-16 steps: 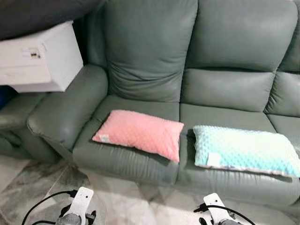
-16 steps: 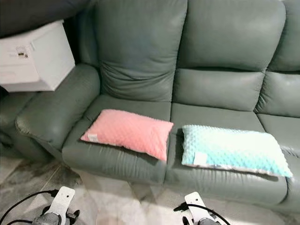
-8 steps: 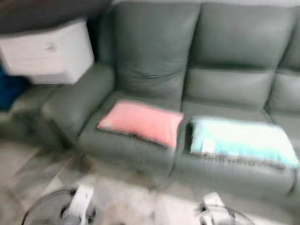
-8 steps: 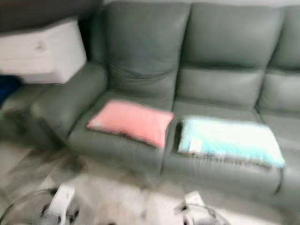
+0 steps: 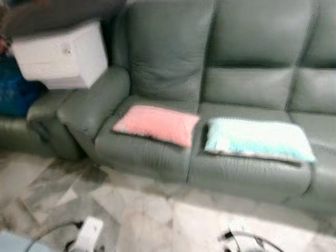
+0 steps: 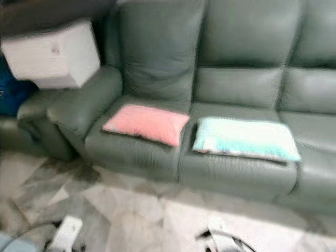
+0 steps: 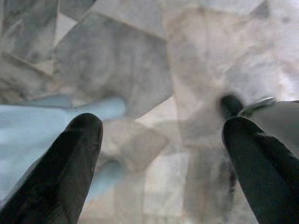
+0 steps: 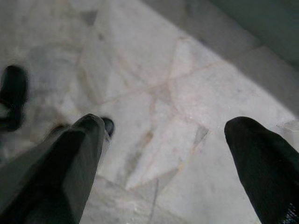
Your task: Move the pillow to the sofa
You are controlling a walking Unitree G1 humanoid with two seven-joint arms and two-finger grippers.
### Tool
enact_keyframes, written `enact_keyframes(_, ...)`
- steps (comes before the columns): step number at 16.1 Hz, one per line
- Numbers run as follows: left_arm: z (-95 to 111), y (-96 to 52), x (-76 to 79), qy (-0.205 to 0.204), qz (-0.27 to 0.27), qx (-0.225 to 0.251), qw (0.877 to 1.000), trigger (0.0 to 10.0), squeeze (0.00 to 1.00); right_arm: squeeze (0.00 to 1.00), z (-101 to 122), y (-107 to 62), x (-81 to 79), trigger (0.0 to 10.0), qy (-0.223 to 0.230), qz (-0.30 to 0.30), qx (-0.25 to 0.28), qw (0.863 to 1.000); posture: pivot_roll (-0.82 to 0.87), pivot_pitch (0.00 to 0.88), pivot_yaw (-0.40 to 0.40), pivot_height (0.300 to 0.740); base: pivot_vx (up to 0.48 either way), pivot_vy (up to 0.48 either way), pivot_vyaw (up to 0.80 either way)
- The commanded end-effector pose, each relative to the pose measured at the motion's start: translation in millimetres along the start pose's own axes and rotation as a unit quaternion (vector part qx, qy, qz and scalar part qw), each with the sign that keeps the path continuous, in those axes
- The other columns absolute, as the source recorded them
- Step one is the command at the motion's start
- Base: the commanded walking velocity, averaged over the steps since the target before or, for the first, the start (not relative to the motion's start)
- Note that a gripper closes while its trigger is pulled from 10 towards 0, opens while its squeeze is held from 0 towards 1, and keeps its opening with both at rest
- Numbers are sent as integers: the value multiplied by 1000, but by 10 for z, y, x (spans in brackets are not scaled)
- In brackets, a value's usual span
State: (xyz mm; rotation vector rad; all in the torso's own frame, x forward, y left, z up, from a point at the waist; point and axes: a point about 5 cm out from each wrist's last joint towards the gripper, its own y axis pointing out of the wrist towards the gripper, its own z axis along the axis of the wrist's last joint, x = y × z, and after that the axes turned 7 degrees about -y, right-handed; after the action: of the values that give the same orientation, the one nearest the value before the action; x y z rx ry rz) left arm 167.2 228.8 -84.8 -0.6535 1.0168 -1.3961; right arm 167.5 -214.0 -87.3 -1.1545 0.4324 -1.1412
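A pink pillow [image 5: 156, 124] lies flat on the left seat of the grey-green sofa [image 5: 247, 89]. Beside it, on the middle seat, lies a light teal pillow [image 5: 257, 139]. Both arms hang low in front of the sofa, over the marble floor. In the left wrist view my left gripper [image 7: 161, 135] is open, its fingers wide apart above the tiles. My right gripper [image 8: 168, 135] is open too, with nothing between its fingers. The picture is somewhat blurred.
A white box [image 5: 63, 55] rests on the sofa's left armrest, with something blue [image 5: 16, 89] behind it. Grey-white marble floor [image 5: 157, 210] stretches between me and the sofa. A light blue thing [image 7: 28, 135] lies on the floor near the left gripper.
The whole view has shifted: the camera has drawn back, so the sofa looks smaller and more floor shows. Both pillows lie where they were on the seats.
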Motion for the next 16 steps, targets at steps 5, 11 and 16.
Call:
enact_keyframes(5,74,11,13,-39,23,11,999,10000,0,0,115,-5,189,10000,-58,-2,6,998,-127,0,-65,740,0,0,0)
enact_keyframes(11,-153,-12,44,-34,27,-23,999,10000,0,0,279,8,232,10000,-68,-5,22,997,-127,0,-54,740,0,0,0)
enact_keyframes(16,-71,-8,-44,-19,29,-14,999,10000,0,0,196,11,156,10000,-54,-3,12,998,-148,0,-12,740,0,0,-222)
